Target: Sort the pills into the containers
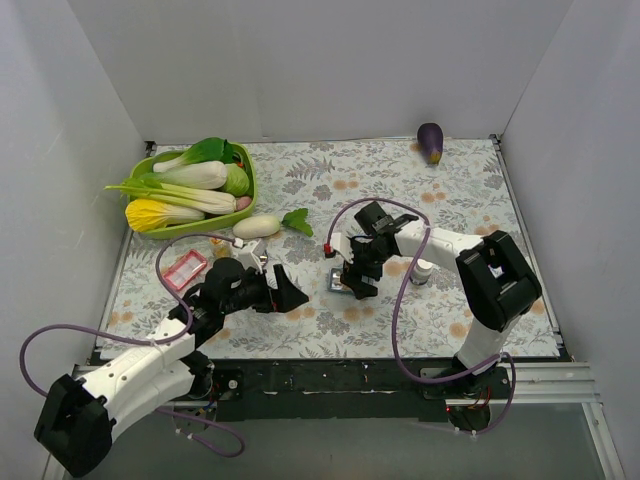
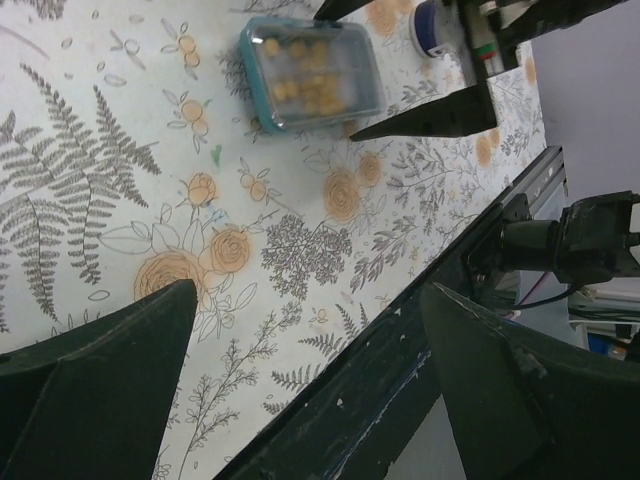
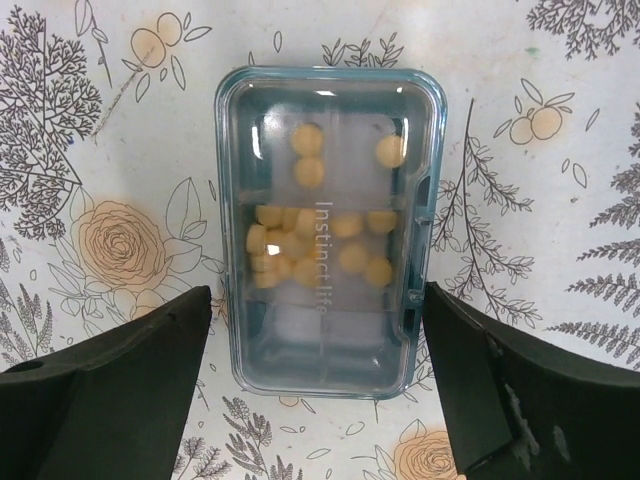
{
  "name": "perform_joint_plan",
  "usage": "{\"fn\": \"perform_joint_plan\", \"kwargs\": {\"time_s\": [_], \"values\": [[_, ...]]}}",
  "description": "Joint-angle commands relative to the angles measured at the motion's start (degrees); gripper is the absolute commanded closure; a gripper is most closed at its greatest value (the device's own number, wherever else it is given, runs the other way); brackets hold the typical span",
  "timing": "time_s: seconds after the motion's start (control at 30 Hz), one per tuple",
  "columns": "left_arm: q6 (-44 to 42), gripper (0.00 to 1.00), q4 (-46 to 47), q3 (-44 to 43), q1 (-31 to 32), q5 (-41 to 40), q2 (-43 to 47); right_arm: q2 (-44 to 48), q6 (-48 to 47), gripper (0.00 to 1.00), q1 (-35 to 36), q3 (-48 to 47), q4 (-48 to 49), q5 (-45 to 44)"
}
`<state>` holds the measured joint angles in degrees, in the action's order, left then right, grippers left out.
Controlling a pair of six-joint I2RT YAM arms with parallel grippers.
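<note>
The right gripper (image 3: 316, 293) is spread wide over the blue-rimmed box (image 3: 330, 90). It has one finger on each long side, very close to the edges, and it is not squeezing the box. The box lies flat on the flowery table (image 1: 470, 190) with its clear lid on. The pills (image 3: 300, 245) are inside, most of them bunched in the middle part and three in one end part. The left gripper (image 2: 308, 290) is spread wide too, with nothing between its fingers. It hangs over the table to the left of the box, and there is bare cloth between it and the box. A small white bottle (image 1: 423, 270) stands near the box on its right. The red-rimmed tray (image 1: 184, 269) sits near the left edge. The green basket (image 1: 251, 188) fills the far left corner.
</note>
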<state>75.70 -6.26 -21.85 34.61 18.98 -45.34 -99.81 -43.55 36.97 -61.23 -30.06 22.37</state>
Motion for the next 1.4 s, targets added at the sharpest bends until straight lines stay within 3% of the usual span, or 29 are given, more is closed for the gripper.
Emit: {"fn": "perform_joint_plan", "kwargs": {"time_s": [0.0,0.2,0.7,1.23,1.37], "values": [[5.0,0.05,8.2,4.1,-0.2,1.4,-2.4,-0.8,-0.2,0.06,-0.1,-2.2,-2.9,3.4],[4.6,0.05,12.0,4.6,-0.2,2.5,-6.9,-2.1,-0.4,0.05,-0.4,-3.0,-3.4,4.4],[4.4,0.07,16.5,6.4,-0.2,3.4,-12.4,-2.9,2.0,0.37,-2.8,-7.0,-7.0,10.7],[4.0,0.07,15.8,7.0,-0.2,3.7,-11.3,-5.8,0.6,0.46,-6.0,-10.4,-11.8,15.5],[4.1,0.07,15.9,6.9,-0.2,3.9,-11.3,-4.5,2.1,0.46,-5.5,-8.3,-8.7,13.6]]}}
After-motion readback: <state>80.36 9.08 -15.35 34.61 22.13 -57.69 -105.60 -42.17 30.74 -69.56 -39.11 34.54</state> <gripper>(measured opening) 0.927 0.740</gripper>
